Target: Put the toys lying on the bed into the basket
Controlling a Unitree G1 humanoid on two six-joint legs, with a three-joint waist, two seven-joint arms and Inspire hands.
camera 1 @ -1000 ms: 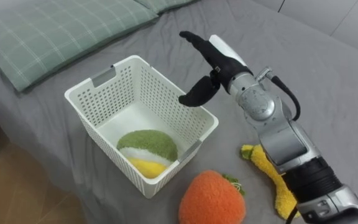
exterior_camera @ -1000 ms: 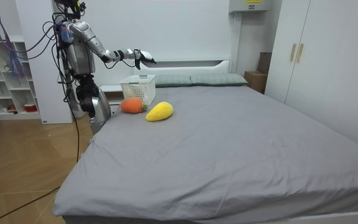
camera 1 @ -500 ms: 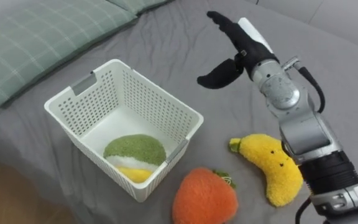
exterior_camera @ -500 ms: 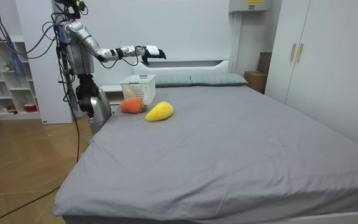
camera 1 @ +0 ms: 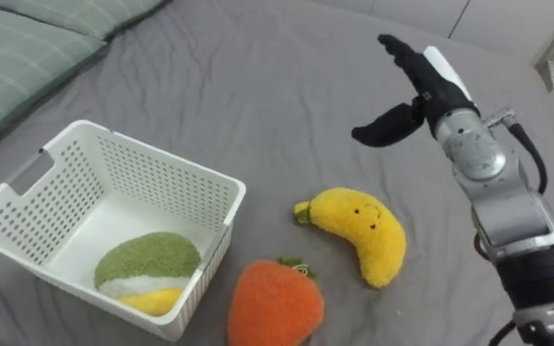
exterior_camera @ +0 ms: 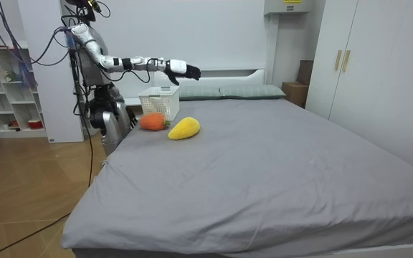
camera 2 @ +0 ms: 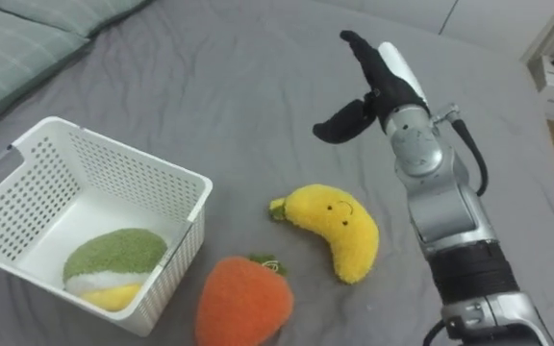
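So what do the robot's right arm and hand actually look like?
The right hand has black fingers and a black thumb, with a white panel along its back. The right arm behind it is made of silver-grey metal segments with a rounded joint housing, turning black nearer the body. A thin black cable loops along its outer side.

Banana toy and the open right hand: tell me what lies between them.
The stretch is bare: in the left eye view, plain grey bedsheet runs between the banana toy and the right hand, held open above the bed.
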